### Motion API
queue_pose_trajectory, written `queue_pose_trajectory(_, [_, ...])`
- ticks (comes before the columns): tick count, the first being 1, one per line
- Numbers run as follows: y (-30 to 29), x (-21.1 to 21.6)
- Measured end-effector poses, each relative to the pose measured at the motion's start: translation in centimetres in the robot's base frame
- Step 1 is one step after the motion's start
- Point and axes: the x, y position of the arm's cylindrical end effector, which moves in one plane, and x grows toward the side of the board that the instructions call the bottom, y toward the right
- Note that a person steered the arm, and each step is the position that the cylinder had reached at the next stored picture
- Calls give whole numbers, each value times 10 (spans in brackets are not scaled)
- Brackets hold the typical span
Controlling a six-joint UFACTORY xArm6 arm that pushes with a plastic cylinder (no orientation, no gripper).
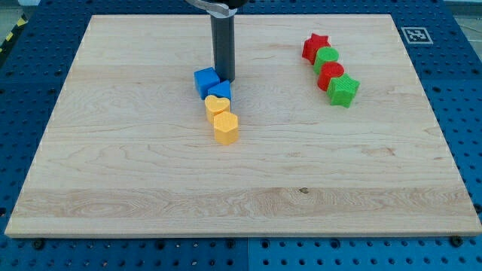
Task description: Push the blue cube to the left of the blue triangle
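Observation:
The blue cube (205,80) sits near the board's upper middle. The blue triangle (221,91) lies just to its lower right, touching it. My tip (225,80) stands right behind the blue triangle, at the blue cube's right side, touching or nearly touching both. The rod rises from there to the view's top.
A yellow heart (217,105) touches the blue triangle from below, with an orange-yellow block (225,127) below that. At the upper right a diagonal row holds a red star (315,47), a green block (327,59), a red block (330,76) and a green star (343,90). The wooden board (241,196) lies on a blue pegboard.

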Motion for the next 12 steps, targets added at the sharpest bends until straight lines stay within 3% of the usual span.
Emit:
queue_pose_trajectory(3, [-21,-17])
queue_pose_trajectory(12, [-23,-6])
